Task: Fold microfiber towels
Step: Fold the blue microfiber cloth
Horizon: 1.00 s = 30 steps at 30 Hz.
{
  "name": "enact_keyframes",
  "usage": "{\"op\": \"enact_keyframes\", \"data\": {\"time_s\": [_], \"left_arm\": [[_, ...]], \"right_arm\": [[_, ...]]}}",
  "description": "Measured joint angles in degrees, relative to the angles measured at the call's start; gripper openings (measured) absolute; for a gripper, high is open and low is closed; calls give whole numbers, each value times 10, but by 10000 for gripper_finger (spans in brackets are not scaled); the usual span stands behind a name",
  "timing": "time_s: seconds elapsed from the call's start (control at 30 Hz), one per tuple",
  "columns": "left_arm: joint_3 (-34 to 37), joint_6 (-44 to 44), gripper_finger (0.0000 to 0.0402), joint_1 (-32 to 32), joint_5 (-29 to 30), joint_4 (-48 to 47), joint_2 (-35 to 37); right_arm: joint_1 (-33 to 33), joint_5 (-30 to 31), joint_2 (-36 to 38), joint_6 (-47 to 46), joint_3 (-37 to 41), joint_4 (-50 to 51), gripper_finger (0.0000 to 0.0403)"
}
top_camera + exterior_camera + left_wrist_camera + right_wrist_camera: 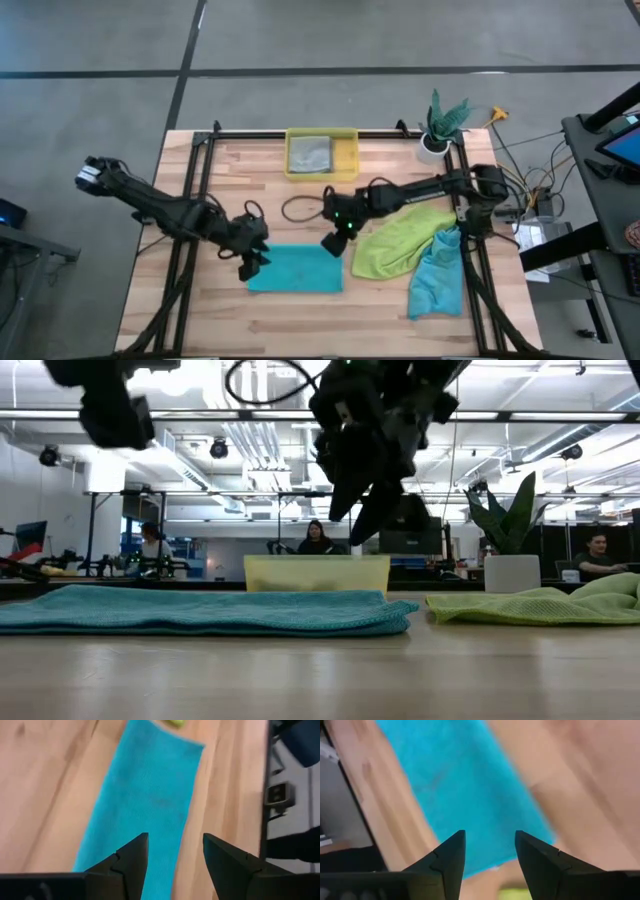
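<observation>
Both sets of jaws stand spread with nothing between them. The left gripper (252,262) hangs well above the left end of a folded teal towel (296,269), which lies flat as a long rectangle on the wooden counter (200,300) near the middle; in the left wrist view the left arm's fingers (131,860) are apart over the cloth (145,805) without touching it. The right gripper (334,243) hovers over the same towel's right end, its fingers (447,857) likewise parted above the teal fabric (465,795). In the low view the towel (200,610) rests flat on the counter while the right gripper (362,500) hangs clear of it. To the right lies a crumpled lime green towel (400,240), and touching its right side a second teal towel (437,275) sits bunched near the counter's right edge. A yellow bin (322,153) at the far edge holds a light grey towel (310,153). A potted plant (440,125) stands at the far right corner.
</observation>
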<state>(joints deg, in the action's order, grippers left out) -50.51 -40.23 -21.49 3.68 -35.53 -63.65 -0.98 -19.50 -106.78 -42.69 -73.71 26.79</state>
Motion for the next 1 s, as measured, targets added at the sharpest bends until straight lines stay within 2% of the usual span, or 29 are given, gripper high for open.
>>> {"op": "enact_keyframes", "data": {"time_s": [0.23, 0.43, 0.57, 0.77, 1.0], "left_arm": [[-3, 38, 173, 20, 20, 4, 35], [5, 28, 173, 21, 23, 2, 23], [6, -19, 173, 36, 31, 11, 7], [-8, -84, 173, 46, 33, 49, -14], [-20, -141, 173, 46, 23, 56, -40]], "right_arm": [[45, -37, -20, 37, 31, 5, 167], [43, -50, -25, 81, 46, -25, 167], [44, -59, -31, 117, 57, -38, 167], [47, -103, -57, 160, 77, -42, 167], [45, -180, -73, 164, 88, -125, 166]]}}
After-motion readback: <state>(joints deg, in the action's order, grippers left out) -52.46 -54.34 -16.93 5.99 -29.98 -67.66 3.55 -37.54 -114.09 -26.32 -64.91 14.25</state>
